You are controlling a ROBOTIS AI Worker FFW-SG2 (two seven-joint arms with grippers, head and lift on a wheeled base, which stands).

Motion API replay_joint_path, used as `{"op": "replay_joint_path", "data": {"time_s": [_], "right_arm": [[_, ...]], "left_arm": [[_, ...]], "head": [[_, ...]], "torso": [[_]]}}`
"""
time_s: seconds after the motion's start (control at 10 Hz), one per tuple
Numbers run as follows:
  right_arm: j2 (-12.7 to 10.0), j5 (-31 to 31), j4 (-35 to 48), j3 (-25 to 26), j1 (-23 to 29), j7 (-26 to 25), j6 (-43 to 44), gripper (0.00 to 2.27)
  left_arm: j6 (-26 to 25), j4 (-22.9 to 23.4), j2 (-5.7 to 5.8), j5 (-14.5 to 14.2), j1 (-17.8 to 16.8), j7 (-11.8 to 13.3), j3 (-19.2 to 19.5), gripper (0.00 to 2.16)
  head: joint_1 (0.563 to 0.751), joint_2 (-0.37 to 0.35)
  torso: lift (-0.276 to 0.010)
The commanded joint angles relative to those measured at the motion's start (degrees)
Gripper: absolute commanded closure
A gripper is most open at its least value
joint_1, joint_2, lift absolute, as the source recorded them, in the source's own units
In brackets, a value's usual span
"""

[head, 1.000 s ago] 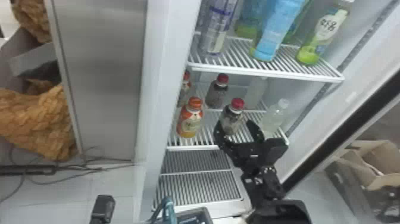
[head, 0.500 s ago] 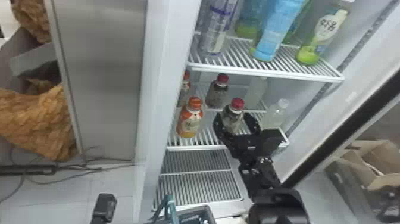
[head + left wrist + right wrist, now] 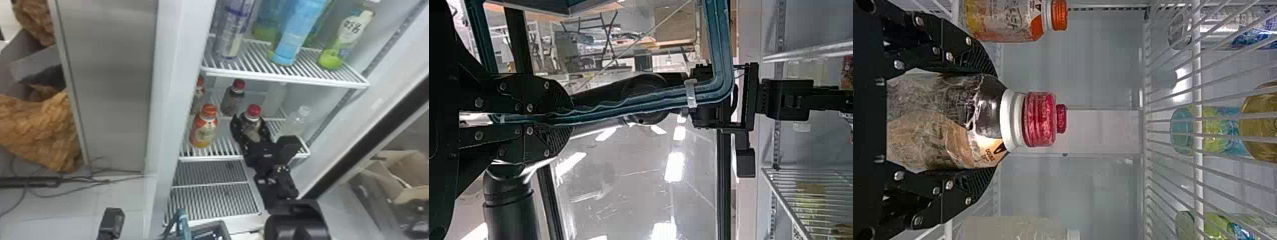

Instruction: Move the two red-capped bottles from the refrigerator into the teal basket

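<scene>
In the head view my right gripper [image 3: 250, 137] is around the front red-capped bottle [image 3: 253, 111], upright on the middle shelf. The right wrist view has my right gripper [image 3: 985, 120] shut on that bottle [image 3: 943, 120], a finger against each side. Behind it stands the second red-capped bottle [image 3: 232, 99], whose cap [image 3: 1062, 118] peeks past the first in the right wrist view. At the head view's bottom edge are the left gripper's wrist part [image 3: 111, 220] and the teal basket's handle [image 3: 182, 220]. My left gripper [image 3: 561, 120] is shut on that handle [image 3: 649, 104] in its wrist view.
An orange-capped bottle [image 3: 204, 131] stands left of the right gripper, and a clear bottle [image 3: 297, 123] to its right. The upper shelf [image 3: 287, 76] with tall bottles hangs above. Refrigerator walls rise on both sides.
The right gripper's fingers were spread wider around the front red-capped bottle and have closed in on it. Its wrist has turned and shifted slightly. The left arm has hardly moved.
</scene>
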State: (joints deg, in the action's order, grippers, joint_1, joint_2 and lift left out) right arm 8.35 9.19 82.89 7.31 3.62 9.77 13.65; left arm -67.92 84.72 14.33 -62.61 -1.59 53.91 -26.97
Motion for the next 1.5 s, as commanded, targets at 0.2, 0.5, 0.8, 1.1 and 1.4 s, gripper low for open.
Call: {"op": "replay_joint_path", "data": {"time_s": [0.2, 0.5, 0.8, 1.1, 1.4], "right_arm": [[0.09, 3.60, 4.51, 0.12, 2.84, -0.01, -0.14, 0.58], [0.09, 7.49, 14.07, 2.17, 9.59, -0.01, -3.10, 0.58], [-0.09, 12.29, 23.63, 2.63, 17.47, -0.01, -7.03, 0.58], [-1.50, 15.60, 32.92, 5.49, 26.33, 0.08, -11.25, 0.58], [-1.85, 17.08, 37.84, 5.83, 30.97, 1.31, -15.05, 0.58]], "left_arm": [[0.00, 0.00, 0.09, -0.12, -0.11, -0.04, -0.11, 1.09], [0.00, 0.00, 0.00, -0.23, 0.04, -0.04, 0.12, 1.09], [0.42, 0.00, 0.00, -0.12, 0.04, -0.04, 0.00, 1.09], [0.70, 0.00, 0.00, 0.00, 0.18, -0.13, 0.46, 1.09], [1.83, 0.00, 0.00, 0.11, 0.18, -0.39, 0.46, 1.09]], "head": [[0.695, -0.350], [0.695, -0.350], [0.695, -0.350], [0.695, -0.350], [0.695, -0.350]], "torso": [[-0.228], [-0.228], [-0.228], [-0.228], [-0.228]]}}
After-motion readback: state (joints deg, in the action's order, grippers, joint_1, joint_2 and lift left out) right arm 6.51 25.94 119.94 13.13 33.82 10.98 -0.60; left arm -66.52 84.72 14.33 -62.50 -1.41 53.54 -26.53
